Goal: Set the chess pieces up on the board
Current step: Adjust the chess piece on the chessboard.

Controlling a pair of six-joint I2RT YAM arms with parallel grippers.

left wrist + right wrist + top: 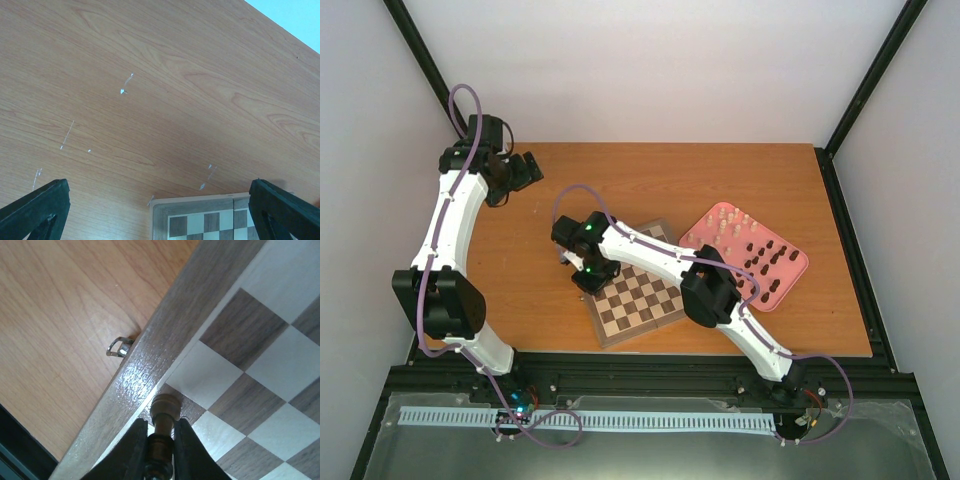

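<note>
the top external view looks down from high behind the near edge of the tabletop (720,180), taking in all of it, the board (650,310) and the pink tray (800,265). the left wrist view looks across bare wood to a board corner, framed by the left claw (159,195). the right wrist view sits very close over the board's edge, just behind the right claw (161,424) and one dark piece (165,407). all three share the board.

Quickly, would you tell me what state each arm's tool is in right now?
Left tool: open, holding nothing.
Right tool: closed on a dark chess piece over the board.
</note>
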